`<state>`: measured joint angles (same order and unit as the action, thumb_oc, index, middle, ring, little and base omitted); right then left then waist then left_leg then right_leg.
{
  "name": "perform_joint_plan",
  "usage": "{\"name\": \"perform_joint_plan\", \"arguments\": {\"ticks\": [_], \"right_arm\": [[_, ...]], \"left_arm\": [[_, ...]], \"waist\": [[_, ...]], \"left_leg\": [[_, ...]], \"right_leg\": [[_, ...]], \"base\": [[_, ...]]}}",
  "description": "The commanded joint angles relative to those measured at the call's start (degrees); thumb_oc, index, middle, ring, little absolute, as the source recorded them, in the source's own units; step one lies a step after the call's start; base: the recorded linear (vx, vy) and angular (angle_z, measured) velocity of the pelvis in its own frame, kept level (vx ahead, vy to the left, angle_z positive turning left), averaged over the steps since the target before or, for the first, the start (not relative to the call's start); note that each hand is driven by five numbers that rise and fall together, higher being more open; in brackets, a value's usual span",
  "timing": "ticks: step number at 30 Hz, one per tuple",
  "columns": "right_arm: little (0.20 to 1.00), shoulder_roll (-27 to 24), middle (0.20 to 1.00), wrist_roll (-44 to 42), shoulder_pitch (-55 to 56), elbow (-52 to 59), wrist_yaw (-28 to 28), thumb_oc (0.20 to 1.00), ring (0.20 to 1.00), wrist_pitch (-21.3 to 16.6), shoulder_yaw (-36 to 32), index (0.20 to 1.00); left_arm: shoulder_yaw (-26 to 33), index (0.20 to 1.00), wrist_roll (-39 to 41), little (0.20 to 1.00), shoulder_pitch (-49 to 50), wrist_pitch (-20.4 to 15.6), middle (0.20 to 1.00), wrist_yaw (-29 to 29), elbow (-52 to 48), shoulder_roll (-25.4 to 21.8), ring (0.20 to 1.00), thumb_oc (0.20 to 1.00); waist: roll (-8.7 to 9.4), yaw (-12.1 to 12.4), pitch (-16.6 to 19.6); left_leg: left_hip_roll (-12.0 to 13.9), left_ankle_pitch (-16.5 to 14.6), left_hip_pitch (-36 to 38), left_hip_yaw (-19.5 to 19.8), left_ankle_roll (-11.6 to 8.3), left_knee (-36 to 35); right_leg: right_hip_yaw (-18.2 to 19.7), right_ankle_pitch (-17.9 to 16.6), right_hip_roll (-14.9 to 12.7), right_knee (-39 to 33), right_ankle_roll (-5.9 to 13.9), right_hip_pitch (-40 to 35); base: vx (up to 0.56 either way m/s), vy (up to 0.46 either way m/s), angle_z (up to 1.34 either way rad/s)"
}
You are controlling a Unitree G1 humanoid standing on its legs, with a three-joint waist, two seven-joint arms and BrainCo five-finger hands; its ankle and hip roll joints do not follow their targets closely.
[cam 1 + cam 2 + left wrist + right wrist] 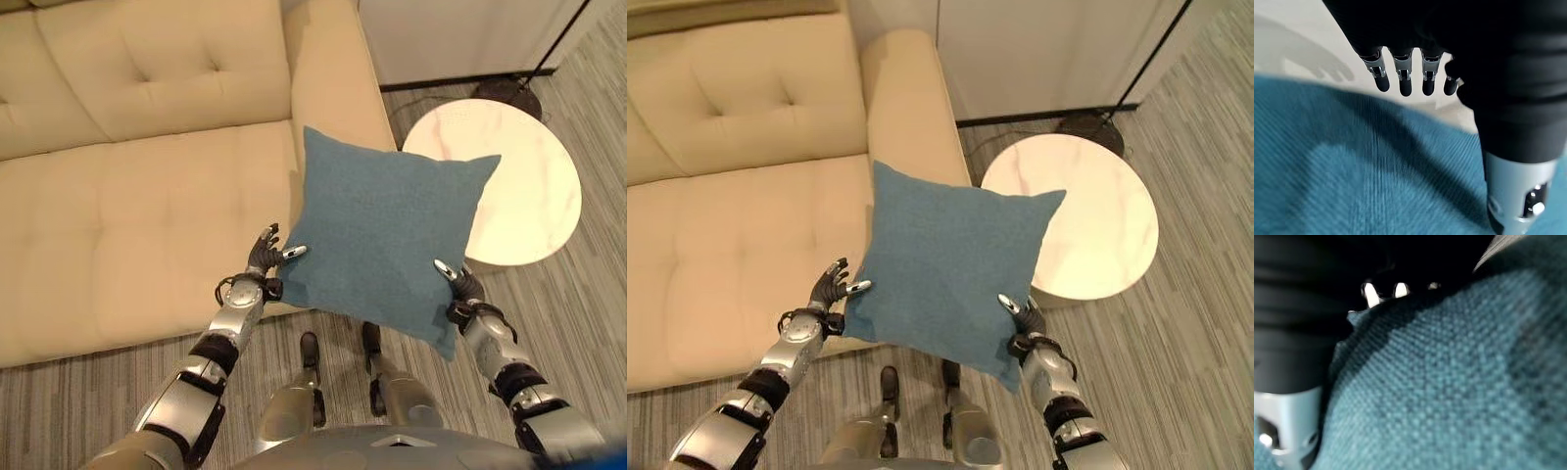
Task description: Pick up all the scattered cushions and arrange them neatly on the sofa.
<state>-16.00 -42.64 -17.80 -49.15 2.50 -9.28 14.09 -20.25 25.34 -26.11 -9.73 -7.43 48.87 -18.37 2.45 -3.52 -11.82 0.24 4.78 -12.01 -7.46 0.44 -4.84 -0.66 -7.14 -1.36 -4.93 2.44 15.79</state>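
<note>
The sofa point(147, 196) carries no cushion on the seat that shows, so the arranging is not yet done; one blue cushion point(387, 230) is in the air, carried between both hands above the sofa's front corner and armrest, beside the round marble side table point(519, 186). Whether other cushions lie scattered elsewhere cannot be told. The left hand point(266, 257) holds the cushion's left edge, its thumb laid over the top face and its fingers point(1405, 81) held fairly straight along the edge past the fabric, so it presses more than it clamps. The right hand point(458, 284) takes the lower right corner, thumb on top and the other fingers tucked under the cloth, pinching it. What remains, by this judgement, is to swing the cushion left and set it against the backrest.
</note>
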Motion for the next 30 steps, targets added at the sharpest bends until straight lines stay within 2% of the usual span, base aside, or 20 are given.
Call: {"name": "perform_joint_plan", "arguments": {"ticks": [1, 10, 11, 12, 13, 17, 21, 26, 30], "right_arm": [[1.0, 1.34, 1.0, 0.04, 0.04, 1.99, -0.03, 1.0, 1.0, -2.19, 2.32, 1.0], [1.0, 4.42, 1.0, -1.34, -5.76, 3.27, 1.73, 1.0, 1.0, -3.95, 5.4, 1.0], [0.576, 5.16, 0.576, -2.25, -5.98, 3.94, 1.88, 0.576, 0.576, -4.52, 5.42, 0.576], [0.2, 5.34, 0.2, -2.47, -5.88, 4.33, 1.89, 0.2, 0.2, -4.72, 5.47, 0.2], [0.2, 5.68, 0.2, -2.68, -5.64, 4.89, 1.85, 0.2, 0.2, -4.96, 5.4, 0.2], [0.2, 6.45, 0.2, -2.41, -4.08, 8.03, 1.82, 0.2, 0.2, -6.15, 5.22, 0.2], [0.2, 5.04, 0.2, -0.26, -1.21, 12.9, 1.05, 0.2, 0.2, -6.76, 4.06, 0.2], [0.2, 3.41, 0.2, 3.78, 5.87, 21.49, -0.07, 0.2, 0.2, -7.14, 0.35, 0.2], [0.2, 2.61, 0.2, 8.47, 10.81, 29.12, -0.54, 0.2, 0.2, -7.35, -0.44, 0.2]], "left_arm": [[0.19, 1.0, 1.87, 1.0, -2.18, -3.38, 1.0, 0.45, 2.43, 0.83, 1.0, 1.0], [-4.72, 1.0, 4.42, 1.0, -8.75, -3.5, 1.0, 0.32, 4.44, 5.59, 1.0, 1.0], [-5.09, 0.68, 6.41, 0.68, -8.72, -3.99, 0.68, 0.33, 3.13, 7.13, 0.68, 0.68], [-5.19, 0.366, 6.81, 0.366, -8.51, -4.17, 0.366, 0.36, 2.34, 7.54, 0.366, 0.366], [-5.16, 0.2, 7.5, 0.2, -8.11, -4.51, 0.2, 0.27, 1.01, 8.1, 0.2, 0.2], [-3.83, 0.2, 10.22, 0.2, -5.94, -5.99, 0.2, -0.39, -3.77, 9.3, 0.2, 0.2], [-2.84, 0.2, 6.13, 0.2, -2.63, -6.66, 0.2, -0.06, -10.69, 6.02, 0.2, 0.2], [2.05, 0.2, 5.67, 0.2, 7.04, -7.18, 0.2, 1.15, -22.52, 4.05, 0.2, 0.2], [4.74, 0.2, 5.24, 0.2, 14.38, -7.03, 0.2, 2.24, -29.1, 3.45, 0.2, 0.2]], "waist": [[2.53, 0.84, 2.68], [3.34, 0.38, 0.96], [3.4, 0.54, 0.82], [3.38, 0.59, 0.71], [3.33, 0.7, 0.62], [3.0, 1.06, 0.76], [2.15, 1.56, 2.15], [0.86, 2.55, 5.56], [0.29, 3.33, 6.81]], "left_leg": [[-1.4, -5.8, -2.07, 4.08, -1.04, 3.68], [-1.36, -4.11, -4.59, 5.0, -1.74, 3.19], [-1.44, -4.13, -4.15, 5.22, -1.8, 2.92], [-1.45, -4.17, -3.91, 5.3, -1.81, 2.86], [-1.46, -4.26, -3.55, 5.36, -1.83, 2.75], [-1.67, -4.48, -2.49, 5.65, -1.83, 2.53], [-1.69, -4.98, 0.0, 5.76, -1.77, 1.76], [-1.37, -6.08, 4.91, 6.52, -1.9, 0.78], [-0.94, -7.33, 8.34, 7.57, -2.14, 1.3]], "right_leg": [[-2.98, -0.03, -4.53, 2.88, 4.88, 2.51], [-3.66, -0.84, -4.55, 2.85, 4.81, 4.96], [-3.75, -0.71, -4.54, 2.57, 4.8, 4.43], [-3.83, -0.67, -4.55, 2.51, 4.82, 4.19], [-3.85, -0.54, -4.55, 2.33, 4.84, 3.73], [-4.0, -0.19, -4.61, 1.84, 4.9, 2.46], [-4.48, 0.36, -4.35, 0.86, 4.94, -0.14], [-5.54, 2.59, -3.77, 0.14, 4.67, -5.79], [-6.52, 4.82, -3.21, 0.11, 4.13, -10.12]], "base": [[-0.06, -0.005, -0.03], [-0.03, -0.02, 0.01], [0.0, -0.046, 0.01], [0.01, -0.046, 0.02], [0.0, -0.031, 0.05], [0.01, -0.04, 0.08], [0.05, -0.034, 0.06], [0.09, -0.049, 0.14], [0.07, -0.073, 0.39]]}}
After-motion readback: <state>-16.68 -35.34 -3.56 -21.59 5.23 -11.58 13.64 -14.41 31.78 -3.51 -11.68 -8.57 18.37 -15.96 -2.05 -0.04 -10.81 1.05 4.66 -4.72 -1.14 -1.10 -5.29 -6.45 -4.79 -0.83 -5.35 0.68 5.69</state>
